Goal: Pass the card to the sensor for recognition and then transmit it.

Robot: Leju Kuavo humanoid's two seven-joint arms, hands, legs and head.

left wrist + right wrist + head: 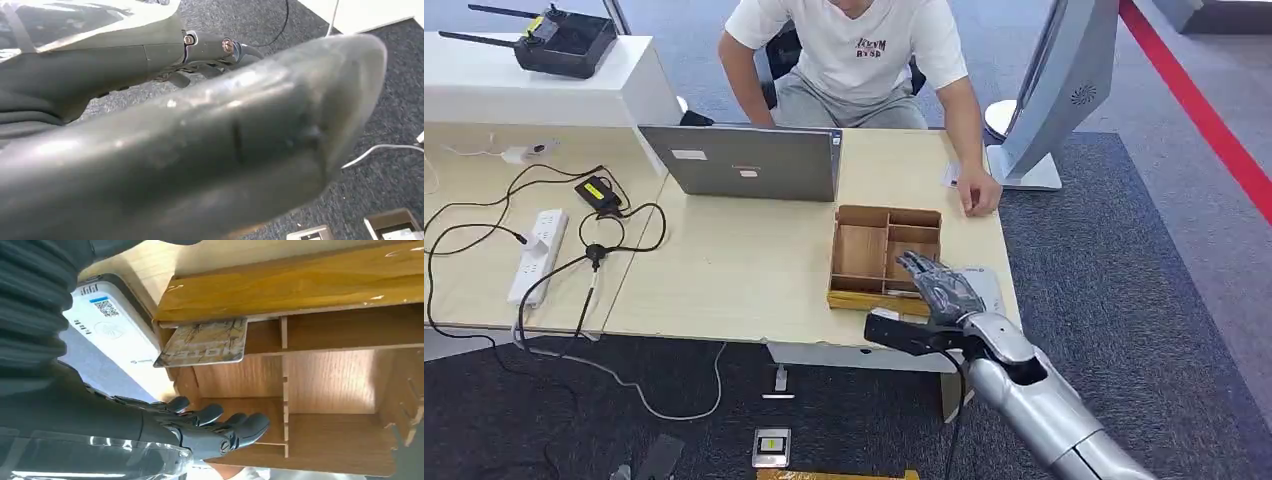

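Reaching is the step in hand: from the head view the right hand [936, 285] hovers over the wooden tray [854, 295] on the table [724, 270], beside the white sensor [992, 290]. Its wrist view shows fingers [220, 427] spread and empty, the card [205, 342] leaning in a tray compartment, so next comes a pinch on the card's edge. The left hand [210, 50] seems empty, though that view is poor.

The head view is looking forward and down from high on the robot, taking in the table [724, 270], the wooden tray [860, 293] and the right hand [936, 285] from some way off. The right wrist view is sitting close behind that hand [200, 427], facing into the same tray [300, 290]. The left wrist view is pointing down at the carpet [395, 110], pressed close against the robot's own grey body.
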